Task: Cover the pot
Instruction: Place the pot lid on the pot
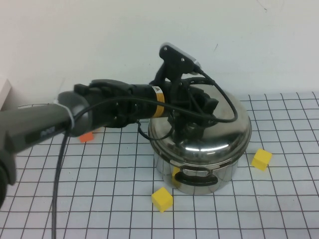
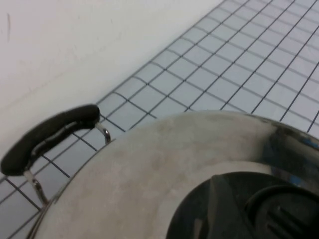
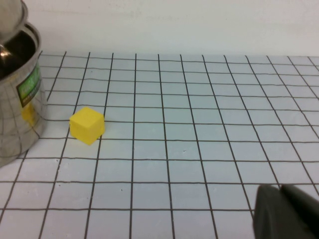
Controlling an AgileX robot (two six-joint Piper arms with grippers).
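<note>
The shiny steel pot (image 1: 199,172) with black loop handles stands mid-table. The domed steel lid (image 1: 229,134) is held just above it. My left gripper (image 1: 192,119) reaches in from the left and is shut on the lid's black knob at the dome's centre. The left wrist view shows the lid's dome (image 2: 149,169), the knob (image 2: 269,209) and one pot handle (image 2: 47,134). In the right wrist view the pot (image 3: 17,114) shows a dark gap under the lid's edge (image 3: 10,17) on that side. My right gripper (image 3: 279,209) is shut and empty, low over the grid mat away from the pot.
A yellow block (image 1: 162,199) lies in front of the pot and another (image 1: 261,159) to its right, which also shows in the right wrist view (image 3: 86,125). An orange block (image 1: 86,136) lies under the left arm. A white wall is close behind.
</note>
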